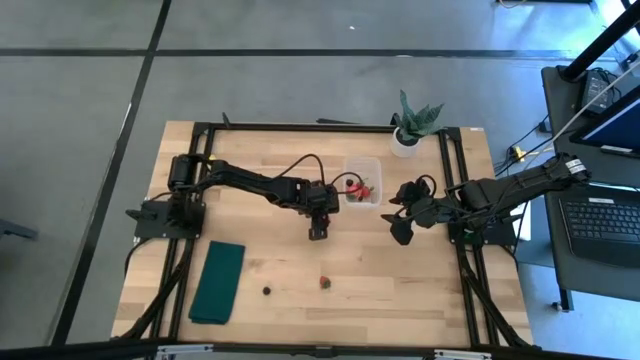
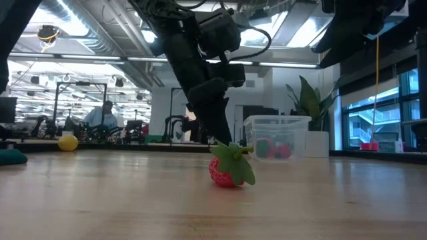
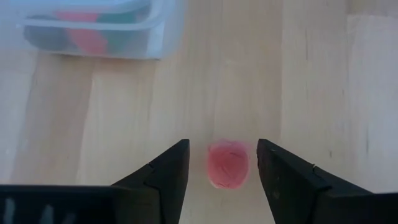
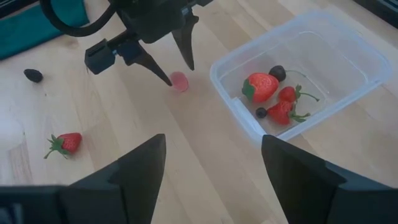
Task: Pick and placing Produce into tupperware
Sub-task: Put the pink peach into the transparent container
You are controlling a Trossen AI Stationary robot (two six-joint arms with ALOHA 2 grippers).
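My left gripper [image 3: 222, 157] is open and points down at the table just left of the tupperware [image 1: 361, 185]. Its two fingers stand on either side of a small pink piece [image 3: 227, 165] that rests on the wood, with a gap showing on both sides. The clear tub [image 4: 298, 81] holds red strawberries [image 4: 261, 86] and dark berries [image 4: 277, 73]. Another strawberry [image 1: 325, 281] and a dark berry [image 1: 267, 291] lie on the table nearer the front edge. My right gripper [image 1: 402, 232] is open and hovers right of the tub, above the table.
A dark green folded cloth [image 1: 218, 282] lies at the table's front left. A potted plant [image 1: 410, 128] stands by the far edge, behind the tub. In the low view a yellow round thing [image 2: 67, 142] shows far off to the left. Bare wood lies between the loose strawberry and the tub.
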